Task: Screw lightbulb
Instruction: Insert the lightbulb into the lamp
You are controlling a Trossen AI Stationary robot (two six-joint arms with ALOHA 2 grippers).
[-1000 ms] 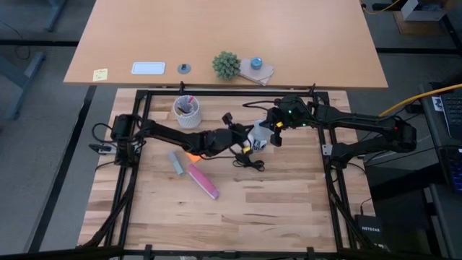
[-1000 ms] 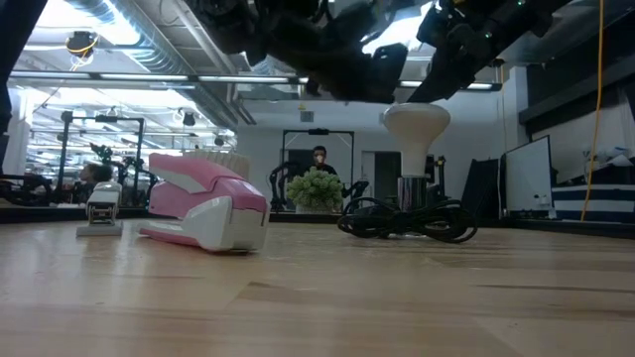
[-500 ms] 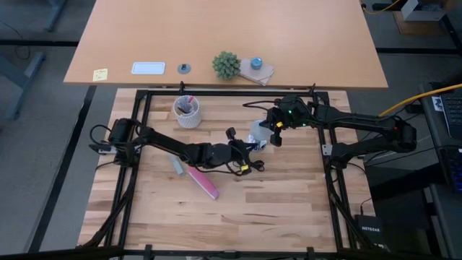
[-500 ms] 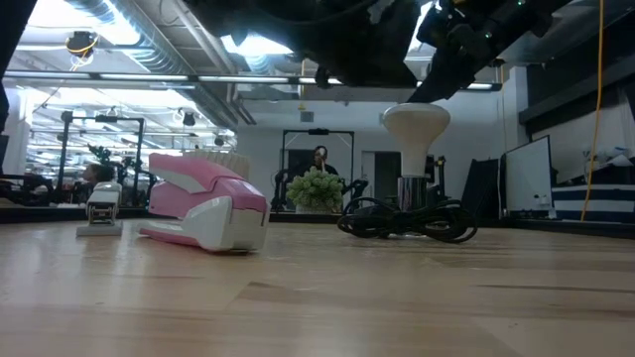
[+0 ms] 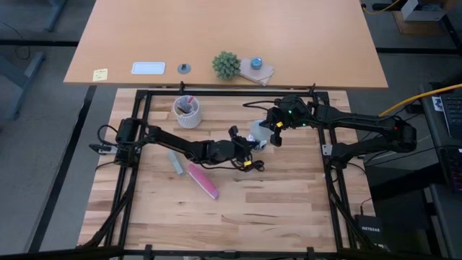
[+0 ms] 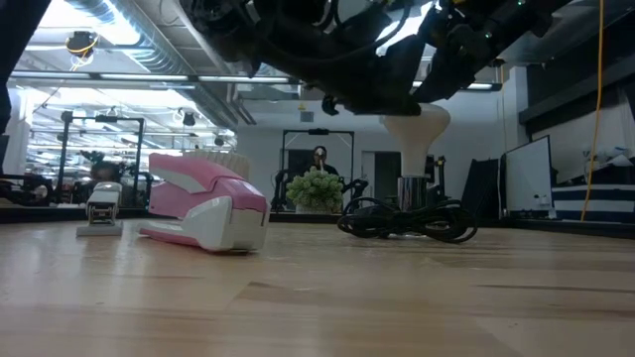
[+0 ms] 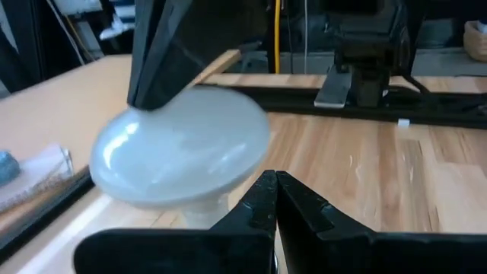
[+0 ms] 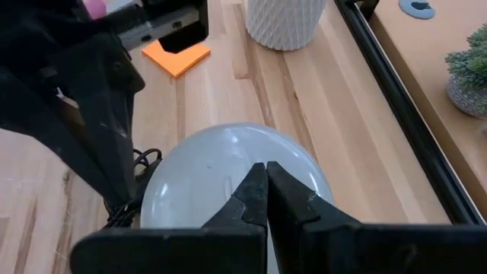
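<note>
— Step in hand? 
— Judged as the screwing-in stage: lightbulb upright, base seated in the metal socket amid a coiled black cord on the counter.

— Position of each end effector? 
— Left end effector drawn in just beside the bulb, level with its dome, fingers pressed together and empty. Right end effector poised just above and beside the dome on the opposite flank, fingers likewise pressed together, pinching nothing.

— Next move? 
— Likely a spreading of one set of fingers, a closing around the dome, then a twist; socket probably needing steadying.

— Bulb relative to them? 
— Between the two, directly ahead of the right fingertips and off to the left of the left ones, near-touching; actual contact impossible to tell.
</note>
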